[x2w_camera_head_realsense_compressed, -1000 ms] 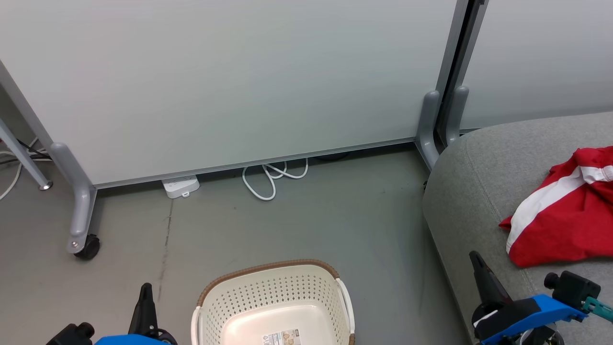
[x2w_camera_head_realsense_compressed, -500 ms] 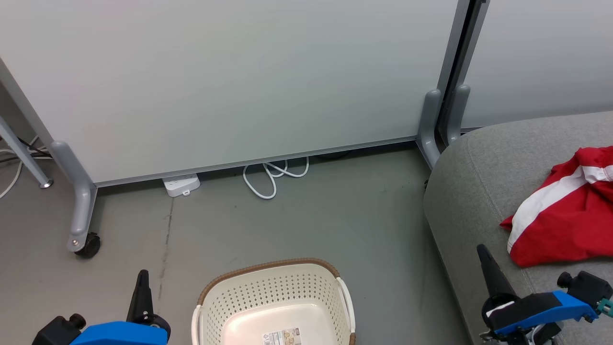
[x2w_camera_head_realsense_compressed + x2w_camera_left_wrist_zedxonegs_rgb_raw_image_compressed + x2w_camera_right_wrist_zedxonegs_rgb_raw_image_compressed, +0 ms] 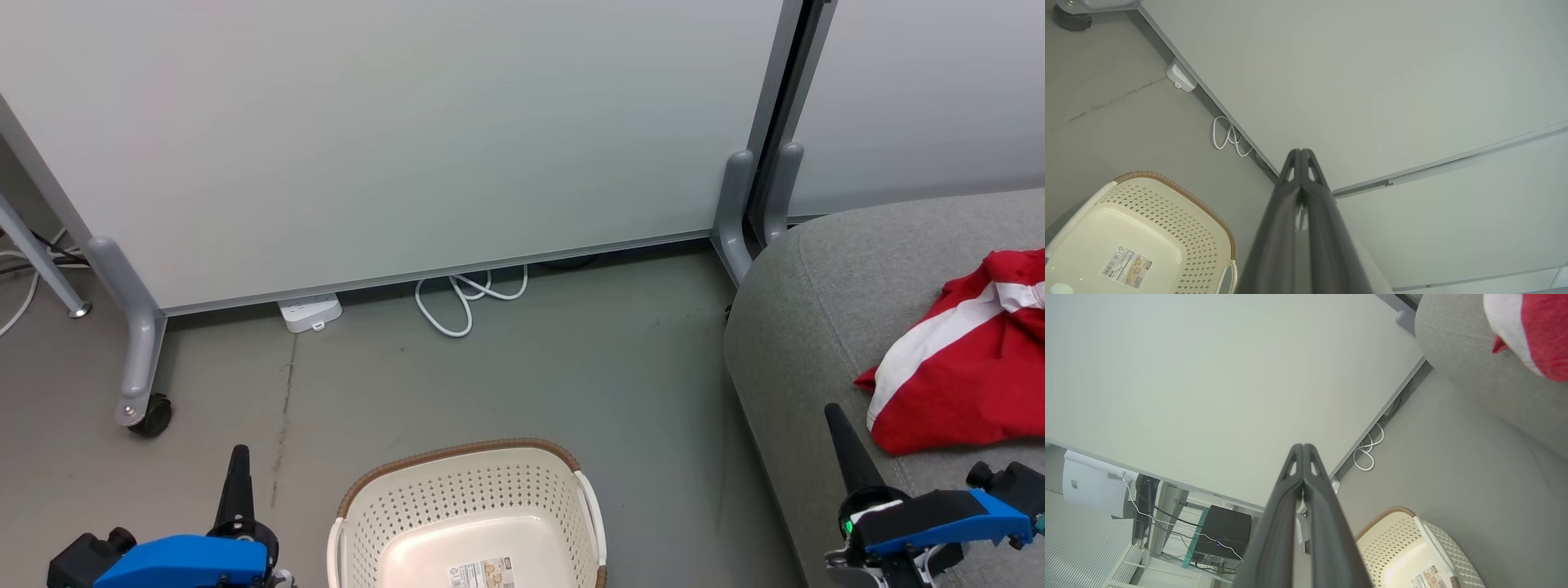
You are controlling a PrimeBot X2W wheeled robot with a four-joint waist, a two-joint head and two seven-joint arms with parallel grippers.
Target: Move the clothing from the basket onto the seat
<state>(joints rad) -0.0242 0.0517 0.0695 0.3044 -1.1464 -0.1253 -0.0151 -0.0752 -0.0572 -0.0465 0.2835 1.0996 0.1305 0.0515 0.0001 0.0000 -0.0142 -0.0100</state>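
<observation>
The cream basket (image 3: 467, 490) with its brown rim stands on the floor at the bottom centre, and nothing lies on its labelled bottom (image 3: 1094, 245). Red clothing (image 3: 971, 359) with a white stripe lies crumpled on the grey seat (image 3: 816, 310) at the right. Left of the basket my left gripper (image 3: 239, 457) is low and shut, nothing between its fingers (image 3: 1301, 157). My right gripper (image 3: 834, 412) is shut and bare, just left of the clothing over the seat's front edge. The right wrist view catches a corner of the clothing (image 3: 1535, 330) and the basket (image 3: 1404, 547).
A pale partition panel (image 3: 392, 139) on castor feet (image 3: 151, 412) closes off the back. A white power strip (image 3: 309, 314) and a looped white cable (image 3: 461, 306) lie at its base. Grey bare floor (image 3: 571, 367) spreads between basket, panel and seat.
Both grippers have risen slightly and moved a little away from the bottom edge; the right one has shifted slightly right. Basket and clothing have stayed put.
</observation>
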